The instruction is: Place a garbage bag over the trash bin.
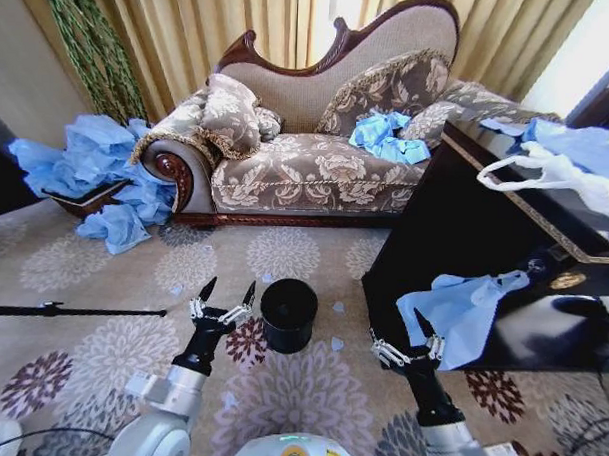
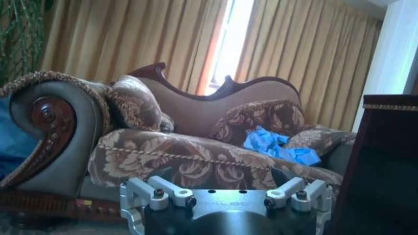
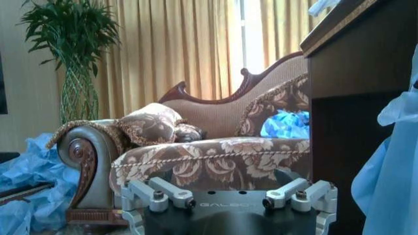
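The trash bin (image 1: 288, 314), small, black and round, stands open-topped on the patterned carpet in front of me. My left gripper (image 1: 227, 290) hovers just left of the bin with its fingers spread open and nothing between them. A light blue garbage bag (image 1: 464, 310) hangs down the front of the black cabinet (image 1: 455, 223) to my right; the right wrist view has the garbage bag (image 3: 392, 166) at its edge. My right gripper (image 1: 409, 334) stands open just left of that bag, one fingertip at its edge, not gripping it.
An ornate sofa (image 1: 317, 168) stands behind the bin with blue bags (image 1: 388, 137) on its seat. A heap of blue bags (image 1: 87, 165) lies at the left. A white handled bag (image 1: 557, 173) rests on the cabinet. A black pole (image 1: 71, 310) lies on the carpet.
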`<state>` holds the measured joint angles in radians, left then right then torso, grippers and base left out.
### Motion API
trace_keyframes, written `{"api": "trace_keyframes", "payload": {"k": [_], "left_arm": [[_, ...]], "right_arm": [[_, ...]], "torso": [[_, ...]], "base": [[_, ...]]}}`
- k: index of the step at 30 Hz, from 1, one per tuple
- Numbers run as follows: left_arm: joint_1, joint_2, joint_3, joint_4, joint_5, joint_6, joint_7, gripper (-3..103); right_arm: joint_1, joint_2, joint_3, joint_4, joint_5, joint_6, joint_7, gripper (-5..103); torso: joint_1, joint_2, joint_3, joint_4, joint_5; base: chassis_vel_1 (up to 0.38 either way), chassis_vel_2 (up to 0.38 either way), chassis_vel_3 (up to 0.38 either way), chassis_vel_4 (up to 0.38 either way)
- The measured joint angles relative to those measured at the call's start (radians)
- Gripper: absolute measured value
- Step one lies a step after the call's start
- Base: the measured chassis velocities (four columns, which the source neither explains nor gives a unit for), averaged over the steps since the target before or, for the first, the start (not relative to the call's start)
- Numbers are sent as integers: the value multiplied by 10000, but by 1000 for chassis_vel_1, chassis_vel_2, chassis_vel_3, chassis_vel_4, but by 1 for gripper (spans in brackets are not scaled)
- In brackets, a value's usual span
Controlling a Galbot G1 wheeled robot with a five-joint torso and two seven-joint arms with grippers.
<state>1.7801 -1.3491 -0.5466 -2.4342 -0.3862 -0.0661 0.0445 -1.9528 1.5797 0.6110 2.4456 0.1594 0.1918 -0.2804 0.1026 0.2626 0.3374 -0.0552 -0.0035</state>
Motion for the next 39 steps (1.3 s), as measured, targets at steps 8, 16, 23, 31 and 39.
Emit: {"api": "trace_keyframes", "payload": {"k": [8, 16, 23, 31, 39], "left_arm": [[-68, 185, -13, -23, -82, 52, -56, 100], [-429, 827, 11, 148, -1095, 474, -151, 100], [-1894, 3129, 723, 1427, -3264, 875, -404, 100], [-4464, 4990, 2755, 2909, -5415, 856, -645, 101], [-7901, 5239, 5833, 3867, -6562, 1147, -1118, 98]], "right_arm": [[-45, 7, 13, -36, -56, 45, -10, 100], [-252, -114, 77, -150, 61, 239, -62, 100], [-323, -142, 217, -600, 157, 1052, 263, 100], [-522, 4, 257, -1309, 44, 2131, 180, 100], [-543, 156, 347, -2305, 28, 2568, -227, 100]], "torso": [[0, 0, 0, -1, 1], [0, 0, 0, 3, 0], [0, 0, 0, 1, 0], [1, 0, 1, -3, -1], [1, 0, 2, -2, 4]], "base": [[0, 0, 0, 0], [0, 0, 0, 0], [0, 0, 0, 0], [0, 0, 0, 0], [0, 0, 0, 0]]}}
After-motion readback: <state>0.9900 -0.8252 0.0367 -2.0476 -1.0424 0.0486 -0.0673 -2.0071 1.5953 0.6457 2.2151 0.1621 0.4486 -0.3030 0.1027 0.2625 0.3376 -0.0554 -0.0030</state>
